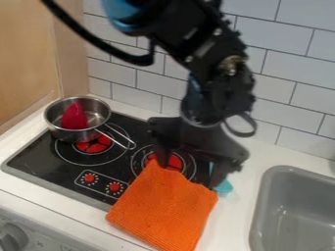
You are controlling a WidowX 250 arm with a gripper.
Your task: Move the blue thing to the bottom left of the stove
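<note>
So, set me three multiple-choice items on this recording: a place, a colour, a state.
1. Where is the blue thing?
A) Inside the saucepan
B) Between the stove and the sink
C) On the left burner

2. What colour is the cloth?
A) Orange
B) Green
C) White

3. How is the saucepan?
A) Upside down
B) Upright, lid on
C) Upright, uncovered

Key:
1 B: it shows past the stove's right edge, short of the sink.
2 A: its whole visible face is orange.
3 C: its open top shows the red thing inside.
</note>
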